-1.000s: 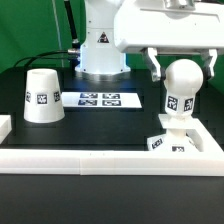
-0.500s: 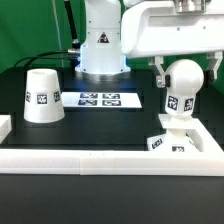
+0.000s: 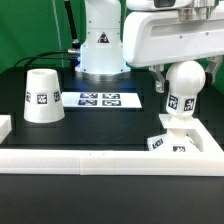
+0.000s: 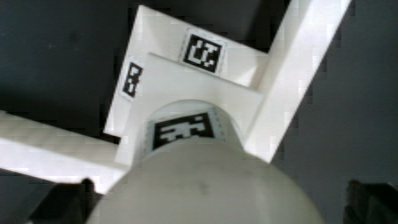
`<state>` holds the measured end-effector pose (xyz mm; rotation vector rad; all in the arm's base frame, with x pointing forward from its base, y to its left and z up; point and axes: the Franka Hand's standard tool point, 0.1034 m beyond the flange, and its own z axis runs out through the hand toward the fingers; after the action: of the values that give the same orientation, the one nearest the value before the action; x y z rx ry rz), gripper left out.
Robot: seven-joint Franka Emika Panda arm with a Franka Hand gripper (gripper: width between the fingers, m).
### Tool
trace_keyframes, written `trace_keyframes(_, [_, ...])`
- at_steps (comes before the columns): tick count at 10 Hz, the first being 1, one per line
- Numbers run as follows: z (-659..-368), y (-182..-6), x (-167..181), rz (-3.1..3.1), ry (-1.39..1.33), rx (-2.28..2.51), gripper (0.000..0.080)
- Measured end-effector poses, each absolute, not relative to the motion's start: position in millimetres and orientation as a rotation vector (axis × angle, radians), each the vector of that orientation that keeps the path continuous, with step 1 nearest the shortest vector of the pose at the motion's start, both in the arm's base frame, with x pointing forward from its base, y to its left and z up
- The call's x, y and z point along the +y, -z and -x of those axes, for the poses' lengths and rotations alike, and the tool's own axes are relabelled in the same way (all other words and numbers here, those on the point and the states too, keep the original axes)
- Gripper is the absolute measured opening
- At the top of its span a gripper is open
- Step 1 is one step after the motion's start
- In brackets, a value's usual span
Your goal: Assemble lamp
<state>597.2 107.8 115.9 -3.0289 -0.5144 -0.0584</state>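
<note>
The white ball-headed bulb (image 3: 183, 88) stands upright on the flat square base (image 3: 170, 142) at the exterior view's right, just behind the rail. My gripper (image 3: 186, 72) hangs over the bulb's head, its fingers spread to either side and apart from it. It is open and holds nothing. In the wrist view the bulb's round head (image 4: 214, 185) fills the space between the dark fingertips (image 4: 64, 200), with the tagged base (image 4: 178, 70) below it. The cone shade (image 3: 42, 97) stands alone on the exterior view's left.
The marker board (image 3: 100, 99) lies flat at the back middle, before the arm's pedestal (image 3: 100, 50). A long white rail (image 3: 110, 160) runs along the front and also shows in the wrist view (image 4: 306, 60). A white block (image 3: 4, 128) sits at the far left.
The gripper body has lowered toward the bulb. The bulb, base and shade have not moved.
</note>
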Motion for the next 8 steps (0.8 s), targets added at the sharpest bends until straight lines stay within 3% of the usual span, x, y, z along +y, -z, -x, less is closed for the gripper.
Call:
trace_keyframes(3, [-602.9,-120.5,104.8,3.031,0.075,-0.505,0.0689])
trace_keyframes(4, [-604.9,-122.2,104.1,3.031,0.080,-0.503,0.0577])
trace_keyframes(8, [-605.2,-121.7,104.2,3.032,0.082,-0.494,0.0577])
